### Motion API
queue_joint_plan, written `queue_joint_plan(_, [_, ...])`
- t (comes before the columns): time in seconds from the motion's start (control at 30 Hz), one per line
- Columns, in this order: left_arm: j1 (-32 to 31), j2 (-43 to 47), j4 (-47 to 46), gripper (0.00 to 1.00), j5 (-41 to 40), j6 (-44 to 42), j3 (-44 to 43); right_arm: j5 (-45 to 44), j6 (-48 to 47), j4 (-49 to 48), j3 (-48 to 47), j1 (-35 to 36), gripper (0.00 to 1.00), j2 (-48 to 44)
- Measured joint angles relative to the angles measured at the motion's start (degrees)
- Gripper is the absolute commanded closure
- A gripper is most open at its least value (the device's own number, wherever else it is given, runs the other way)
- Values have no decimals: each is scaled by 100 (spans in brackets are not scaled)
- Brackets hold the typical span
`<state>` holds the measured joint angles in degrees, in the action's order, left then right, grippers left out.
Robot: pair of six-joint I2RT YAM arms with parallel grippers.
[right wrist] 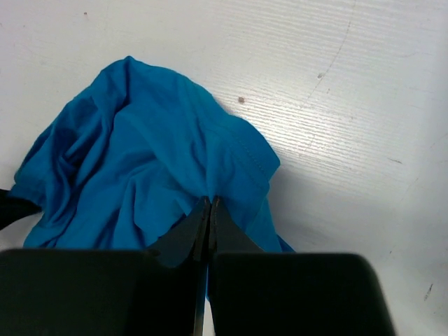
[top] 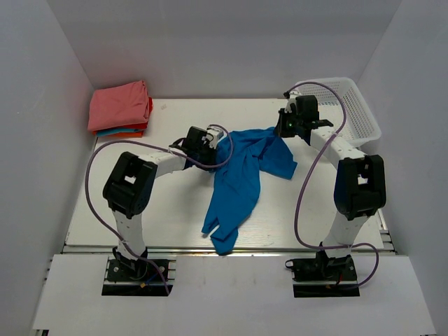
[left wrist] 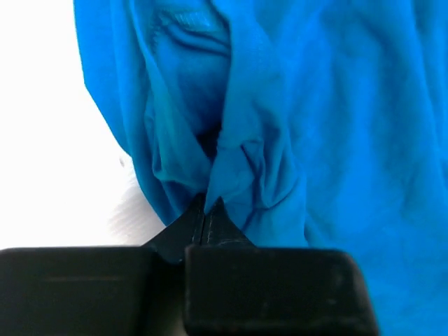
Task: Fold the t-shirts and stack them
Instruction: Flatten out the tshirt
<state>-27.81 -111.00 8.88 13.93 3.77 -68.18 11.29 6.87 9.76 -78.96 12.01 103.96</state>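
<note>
Left hand (left wrist: 204,204), right hand (right wrist: 210,203) closed.

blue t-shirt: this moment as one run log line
left gripper: shut on blue t-shirt | right gripper: shut on blue t-shirt | blue t-shirt: bunched, unfolded | folded stack: far left corner

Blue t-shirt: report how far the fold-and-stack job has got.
Done: a folded stack, salmon-pink on top, sits at far left. In hand: the left pincer and right pincer are each shut on the bright blue t-shirt, which lies crumpled. Left: spreading it, folding it and adding it to the stack.
</note>
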Motion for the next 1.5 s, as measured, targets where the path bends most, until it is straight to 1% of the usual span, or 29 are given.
queue_joint_plan(0.13, [37,337,-267,100,-59,153,273,-116,0,42,83,0,100,0])
queue_joint_plan(0.23, [37,723,-286,100,-254,221,380,-293,0,70,107,0,100,-7])
queue_joint_plan(0.43, [37,1333,-267,100,-1325,203,155,-595,-20,92,107,-4,100,-361])
queue_joint_plan(0.57, [37,1755,-144,100,-2164,149,-136,-798,-94,192,24,-4,100,-981])
queue_joint_plan(0.83, [37,2970,-129,100,-3722,-227,-402,-1314,-195,225,-144,-11,100,-2225])
queue_joint_plan(0.97, [37,3604,-157,100,-4240,-494,-514,-1467,-315,251,-240,-11,100,-2712])
queue_joint_plan(1.03, [37,3886,-212,100,-4358,-686,-623,-1521,-385,260,-302,-11,100,-2964])
queue_joint_plan(1.17, [37,4424,-323,100,-4336,-942,-866,-1508,-487,260,-439,-11,100,-3484])
queue_joint_plan(1.4, [35,5132,-376,100,-3934,-1281,-1460,-859,-802,363,-1174,2,100,-4030])
queue_joint_plan(1.5, [35,5399,-319,100,-3740,-1346,-1657,-614,-903,385,-1346,2,100,-4275])
